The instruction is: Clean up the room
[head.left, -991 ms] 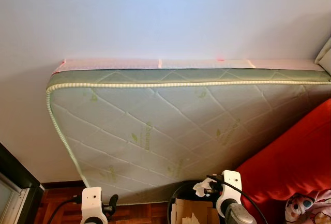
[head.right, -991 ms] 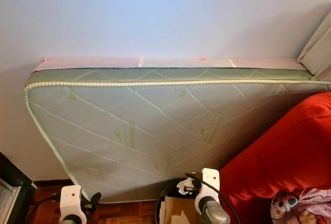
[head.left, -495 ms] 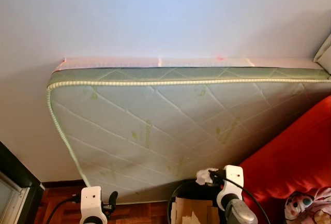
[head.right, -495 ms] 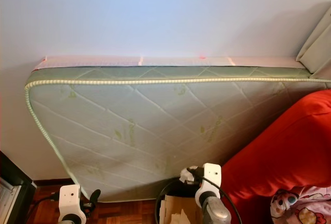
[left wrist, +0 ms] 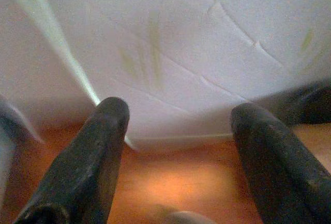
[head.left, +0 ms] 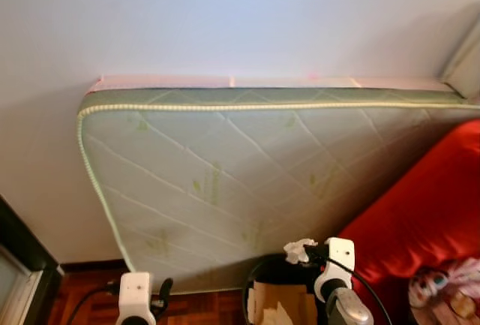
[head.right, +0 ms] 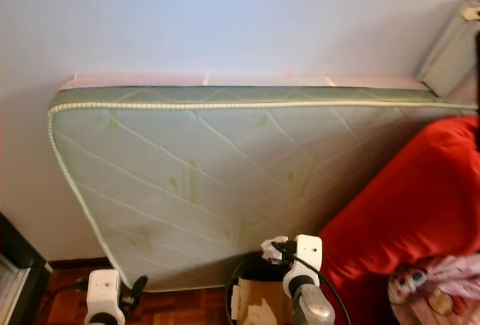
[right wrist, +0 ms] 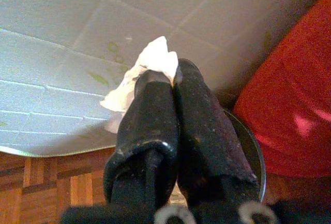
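Note:
My right gripper (right wrist: 168,79) is shut on a crumpled white tissue (right wrist: 139,76), which sticks out past the fingertips. In the head views that tissue (head.left: 298,250) hangs above a round black bin (head.left: 262,276) that holds cardboard (head.left: 281,302). My left gripper (left wrist: 173,115) is open with nothing between its fingers, low over the wooden floor (left wrist: 176,172) in front of the mattress. Its white wrist (head.left: 135,295) sits at the bottom left of the head view.
A green quilted mattress (head.left: 247,175) leans on edge against the pale wall (head.left: 225,17). A red sofa or cushion (head.left: 427,212) rises at the right, with a patterned cloth (head.left: 442,291) on it. A dark frame (head.left: 22,257) stands at the far left.
The camera has tilted slightly, shifting the mattress in view. My right gripper with the tissue has risen a little above the bin compared with a second ago. The left gripper is moving.

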You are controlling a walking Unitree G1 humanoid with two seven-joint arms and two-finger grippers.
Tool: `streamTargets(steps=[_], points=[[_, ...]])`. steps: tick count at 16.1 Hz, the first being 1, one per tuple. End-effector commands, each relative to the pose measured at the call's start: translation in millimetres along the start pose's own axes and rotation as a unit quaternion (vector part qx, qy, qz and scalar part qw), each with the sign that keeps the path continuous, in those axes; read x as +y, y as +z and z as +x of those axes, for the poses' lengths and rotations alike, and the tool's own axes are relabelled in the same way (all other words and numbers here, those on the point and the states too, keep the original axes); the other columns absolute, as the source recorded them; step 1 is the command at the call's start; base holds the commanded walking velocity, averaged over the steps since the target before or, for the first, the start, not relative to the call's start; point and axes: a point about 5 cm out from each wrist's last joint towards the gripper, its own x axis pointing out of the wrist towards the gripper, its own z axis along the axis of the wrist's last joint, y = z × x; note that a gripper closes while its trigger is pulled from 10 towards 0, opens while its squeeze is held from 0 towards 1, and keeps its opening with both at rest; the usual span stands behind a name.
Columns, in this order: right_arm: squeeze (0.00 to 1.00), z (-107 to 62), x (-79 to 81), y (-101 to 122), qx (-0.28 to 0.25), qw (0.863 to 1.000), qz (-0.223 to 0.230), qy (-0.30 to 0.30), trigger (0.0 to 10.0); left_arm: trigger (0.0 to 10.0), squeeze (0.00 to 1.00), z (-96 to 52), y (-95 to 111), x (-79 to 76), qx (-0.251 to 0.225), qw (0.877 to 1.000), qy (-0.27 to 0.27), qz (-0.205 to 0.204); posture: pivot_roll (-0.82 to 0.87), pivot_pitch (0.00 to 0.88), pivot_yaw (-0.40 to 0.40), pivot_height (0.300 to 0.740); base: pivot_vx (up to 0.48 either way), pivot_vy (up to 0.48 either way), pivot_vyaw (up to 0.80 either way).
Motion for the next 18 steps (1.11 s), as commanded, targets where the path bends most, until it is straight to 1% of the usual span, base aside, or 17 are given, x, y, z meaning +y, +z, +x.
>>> streamTargets(steps=[1,2,3,4,5,6,7,8,9,12,14,16,18], points=[[0.0,1.0,-2.1,5,-0.014,1.0,-0.002,-0.004,10.0,10.0,0.0,23.6,77,13.1,-0.202,0.971,0.038,0.119,0.1,0.0,-0.108,0.671,0.0,0.0,0.0],[0.0,1.1,-1.0,5,-0.014,1.0,-0.002,-0.003,10.0,10.0,0.0,28.9,87,16.3,-0.196,0.979,0.032,0.052,0.1,0.0,-0.109,0.671,0.0,0.0,0.0],[0.0,1.0,-0.4,5,-0.013,1.0,-0.002,-0.002,10.0,10.0,0.0,32.7,82,13.5,-0.168,0.984,0.014,-0.052,0.1,0.0,-0.111,0.671,0.0,0.0,0.0],[0.0,1.0,-0.3,5,-0.013,1.0,-0.003,-0.001,10.0,10.0,0.0,34.2,92,14.8,-0.188,0.979,0.009,-0.081,0.1,0.0,-0.111,0.671,0.0,0.0,0.0],[0.0,0.9,0.4,4,-0.011,1.0,-0.003,0.0,10.0,10.0,0.0,35.1,102,18.7,-0.202,0.978,0.021,-0.05,0.1,0.0,-0.112,0.671,0.0,0.0,0.0],[0.0,0.9,0.9,3,-0.01,1.0,-0.003,0.0,10.0,10.0,0.0,33.5,108,17.3,-0.204,0.978,0.038,-0.026,0.11,0.0,-0.114,0.671,0.0,0.0,0.0],[0.0,1.1,1.3,4,-0.011,1.0,-0.003,0.001,10.0,10.0,0.0,31.3,106,13.2,-0.199,0.978,0.042,-0.036,0.11,0.0,-0.113,0.671,0.0,0.0,0.0],[0.0,1.6,2.1,5,-0.013,1.0,-0.003,0.001,10.0,10.0,0.0,27.2,102,9.0,-0.187,0.979,0.041,-0.067,0.1,0.0,-0.112,0.671,0.0,0.0,0.0],[0.0,3.0,2.7,9,-0.023,1.0,-0.005,0.001,10.0,10.0,0.0,19.4,87,6.5,-0.156,0.98,0.037,-0.121,0.1,0.0,-0.112,0.671,0.0,0.0,0.0],[0.0,3.7,1.8,11,-0.027,1.0,-0.006,0.001,10.0,10.0,0.0,14.4,83,7.7,-0.143,0.981,0.034,-0.125,0.1,0.0,-0.117,0.671,0.0,0.0,0.0],[0.0,4.6,1.1,11,-0.018,1.0,-0.011,-0.003,10.0,10.0,0.0,14.6,83,9.1,-0.138,0.981,0.03,-0.13,0.1,0.0,-0.12,0.671,0.0,0.0,0.0],[0.0,5.4,2.3,13,-0.022,1.0,-0.015,-0.001,10.0,10.0,0.0,15.0,84,11.3,-0.136,0.981,0.025,-0.134,0.1,0.0,-0.121,0.646,0.0,0.0,0.0],[0.0,5.3,3.2,14,-0.03,1.0,-0.008,0.0,10.0,10.0,0.0,14.6,85,11.0,-0.135,0.981,0.019,-0.136,0.1,0.0,-0.122,0.646,0.0,0.0,0.0]])
